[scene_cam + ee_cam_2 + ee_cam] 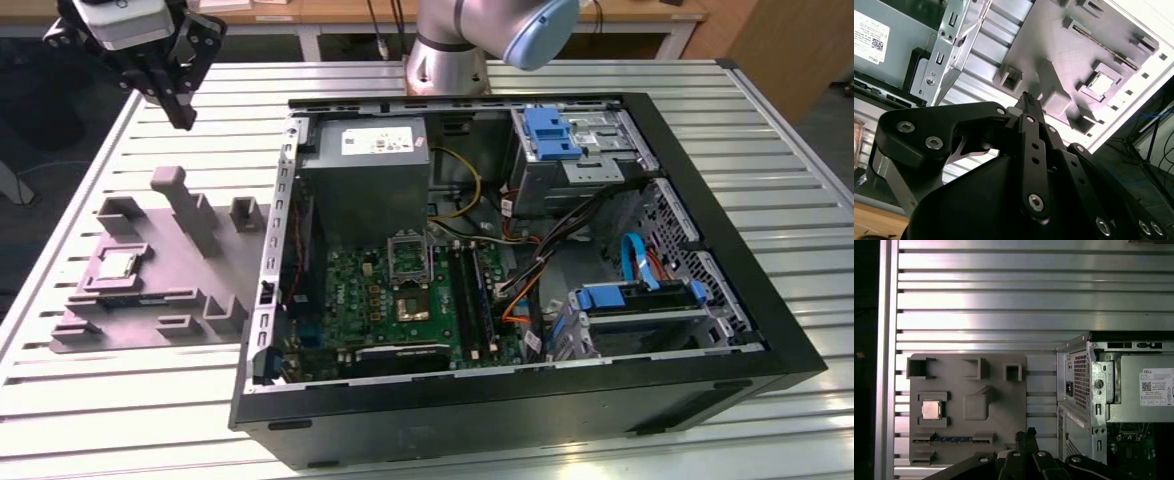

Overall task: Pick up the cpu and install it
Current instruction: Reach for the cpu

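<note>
Pincer (pixel 178 112) is held high above the desk (pixel 787 160), fingers drawn together on nothing. The cpu (pixel 118 265) is seated in the grey fixture (pixel 200 265), well apart. It is judged light, stiff and fragile, best gripped by opposite edges. Its silvery top is faced squarely in the first wrist view; the green board (pixel 400 290) is laid out in the exterior view.
</note>
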Robot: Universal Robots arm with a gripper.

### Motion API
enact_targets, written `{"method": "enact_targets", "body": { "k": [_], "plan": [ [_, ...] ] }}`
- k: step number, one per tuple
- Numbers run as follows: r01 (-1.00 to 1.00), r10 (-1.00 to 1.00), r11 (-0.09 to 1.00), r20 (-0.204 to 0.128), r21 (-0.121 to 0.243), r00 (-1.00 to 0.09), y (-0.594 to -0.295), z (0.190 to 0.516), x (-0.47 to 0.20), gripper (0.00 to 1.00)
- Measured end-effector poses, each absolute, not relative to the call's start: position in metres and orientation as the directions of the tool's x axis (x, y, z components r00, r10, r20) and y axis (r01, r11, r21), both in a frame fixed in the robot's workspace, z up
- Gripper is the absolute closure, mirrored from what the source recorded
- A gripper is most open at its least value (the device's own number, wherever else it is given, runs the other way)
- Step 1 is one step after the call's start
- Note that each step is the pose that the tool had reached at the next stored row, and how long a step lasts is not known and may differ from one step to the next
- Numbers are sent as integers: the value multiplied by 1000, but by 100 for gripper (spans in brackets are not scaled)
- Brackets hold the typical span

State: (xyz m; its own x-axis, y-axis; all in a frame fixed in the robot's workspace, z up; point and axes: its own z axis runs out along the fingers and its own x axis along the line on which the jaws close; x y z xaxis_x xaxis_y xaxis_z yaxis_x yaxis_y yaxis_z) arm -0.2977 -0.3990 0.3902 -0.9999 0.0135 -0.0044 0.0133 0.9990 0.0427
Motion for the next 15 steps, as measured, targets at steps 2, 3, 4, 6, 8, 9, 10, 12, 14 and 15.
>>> {"method": "enact_targets", "body": {
  "k": [2,3,4,6,8,9,10,12,14,15],
  "plan": [
    [13,13,999,-4,43,-1000,-399,390,-299,89],
    [13,13,999,-4,43,-1000,-399,390,-300,89],
    [13,13,999,-4,43,-1000,-399,390,-300,89],
    [13,13,999,-3,43,-1000,-399,390,-301,89],
    [13,13,999,-3,43,-1000,-399,390,-303,89],
    [13,13,999,-3,43,-1000,-399,390,-304,89],
    [13,13,999,-2,43,-1000,-399,390,-306,89],
    [13,13,999,-2,43,-1000,-399,390,-309,89],
    [13,13,999,-2,43,-1000,-399,390,-314,89],
    [13,13,999,-2,43,-1000,-399,390,-317,89]
  ]
}}
